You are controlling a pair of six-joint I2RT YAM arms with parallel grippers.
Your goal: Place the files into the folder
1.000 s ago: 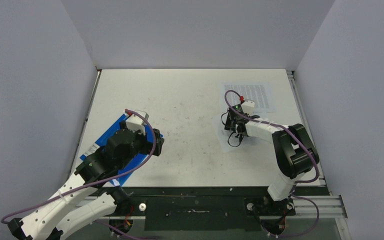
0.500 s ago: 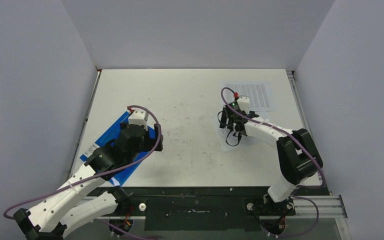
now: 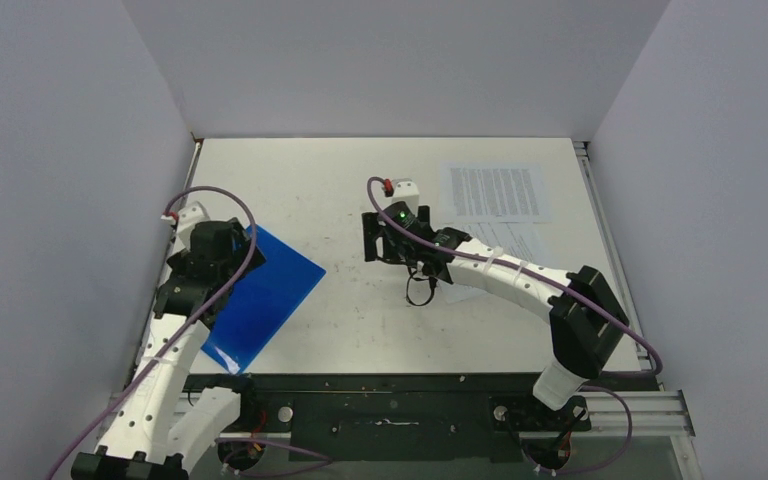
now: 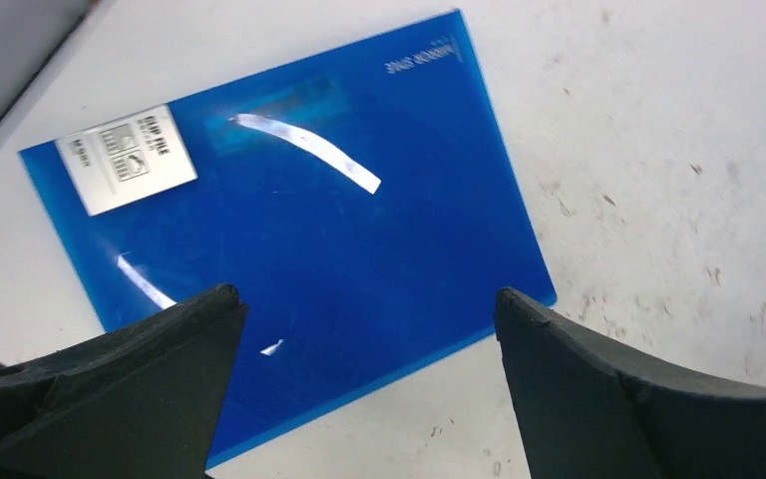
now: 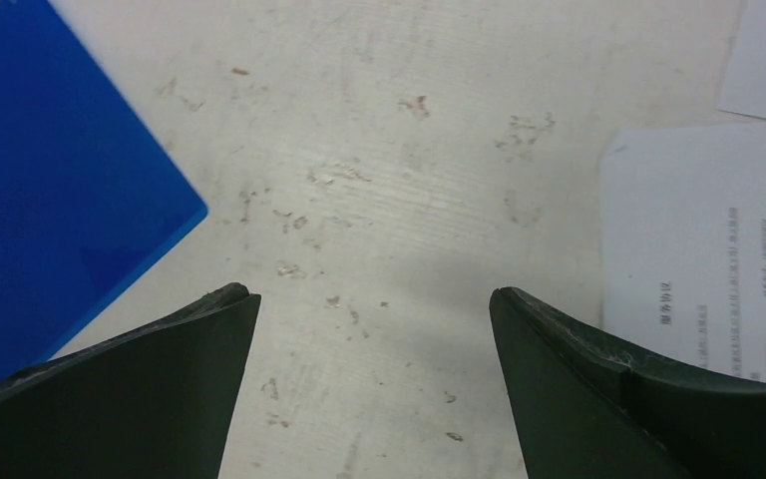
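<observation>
1. Left gripper (image 4: 364, 297): jaws wide, nothing between them. It hangs above the folder (image 3: 265, 290), not touching it.
2. Right gripper (image 5: 371, 294): jaws also wide and empty, over the bare table (image 3: 360, 180) at mid-width.
3. Folder: closed and flat on the near-left part of the table, lying skewed. The cover faces up, with the white label (image 4: 128, 158) near 1 corner. The left wrist view has it filling the space under and beyond the fingers. The right wrist view shows only 1 blue corner, off to the left of that gripper.
4. Files: 2 printed sheets on the right side of the table. The far sheet (image 3: 495, 190) lies toward the far edge. The near sheet (image 3: 520, 238) lies just nearer and is partly under the right arm. I cannot tell whether their edges overlap. Both lie to the right of the right gripper and well apart from the folder.
5. Step in hand (judgement): open the cover, since no sheet can go in while it is shut.
6. To do it well (judgement): bring 1 finger down at the free edge near a corner. Slip it under the top leaf only, close lightly, then lift in an arc toward the spine. The spine side cannot be told from these views.
7. Risk (judgement): thin plastic lying flat may slide instead of lifting, and a pinch could catch both leaves.
</observation>
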